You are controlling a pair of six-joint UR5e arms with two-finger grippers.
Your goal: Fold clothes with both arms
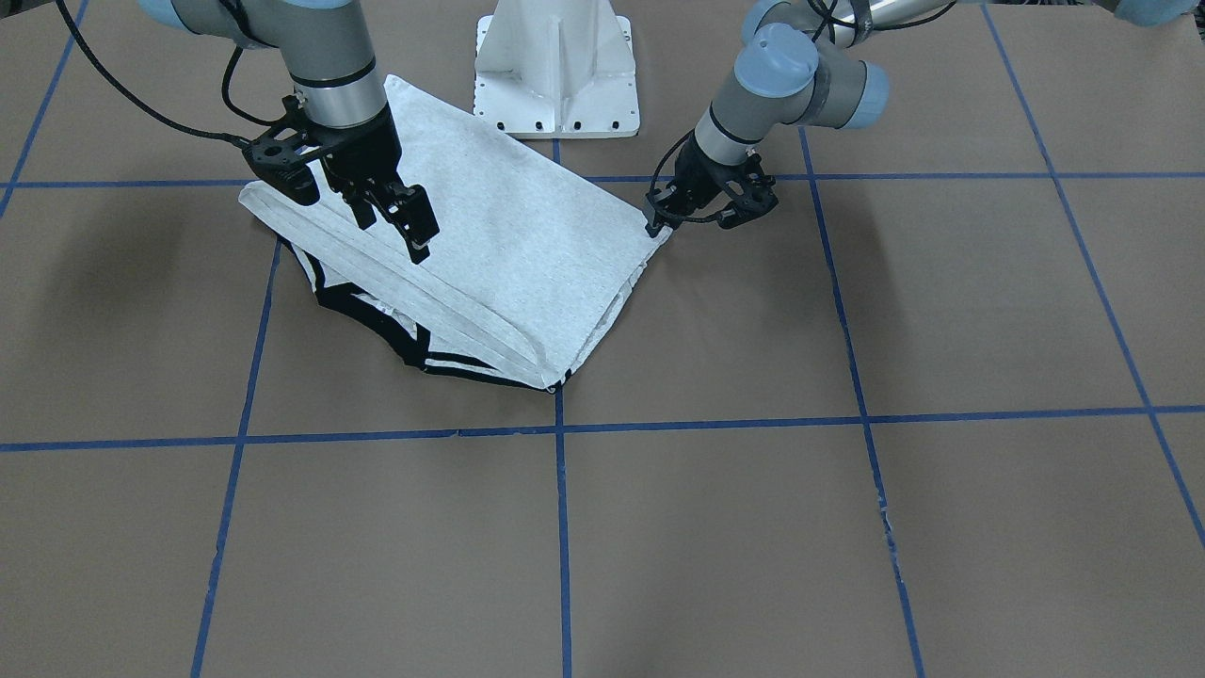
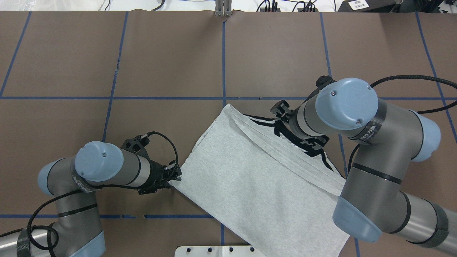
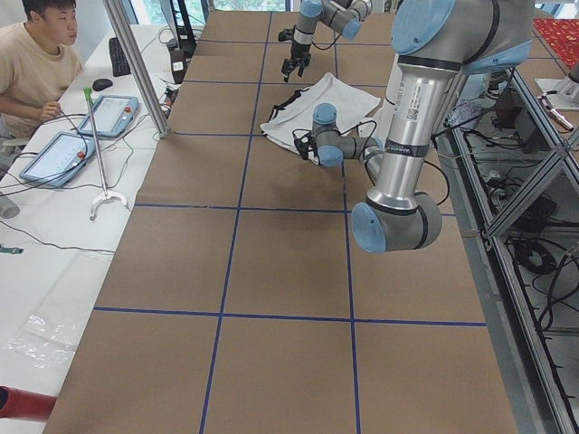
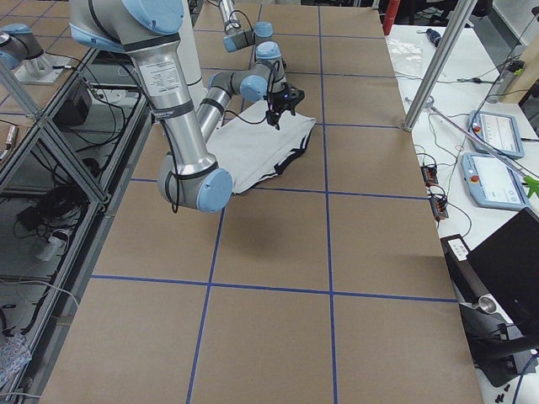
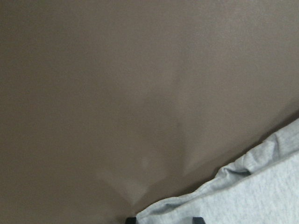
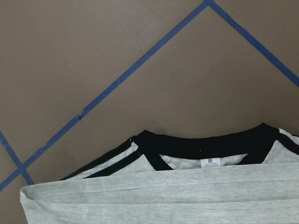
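Nearest us in the front-facing view the table (image 1: 753, 527) shows only brown paper and blue tape. Beyond it the T-shirt (image 1: 527, 245) lies askew, its black neck band (image 6: 201, 145) peeping out at the cloth's 7 o'clock edge under stacked grey hems. We judge the folding well along: the body is doubled over and the print hidden (sleeves seemingly tucked under), with perhaps one more fold and some squaring left. Toward the shirt's 9 o'clock side the right gripper (image 1: 393, 235) hovers over the cloth, jaws apart and empty. At the 3 o'clock corner the left gripper (image 1: 659, 222) sits low, its fingertips (image 5: 131, 219) apart with the cloth's edge between them, not clamped as far as we see. The pedestal (image 1: 557, 66) stands farthest, at 12 o'clock.
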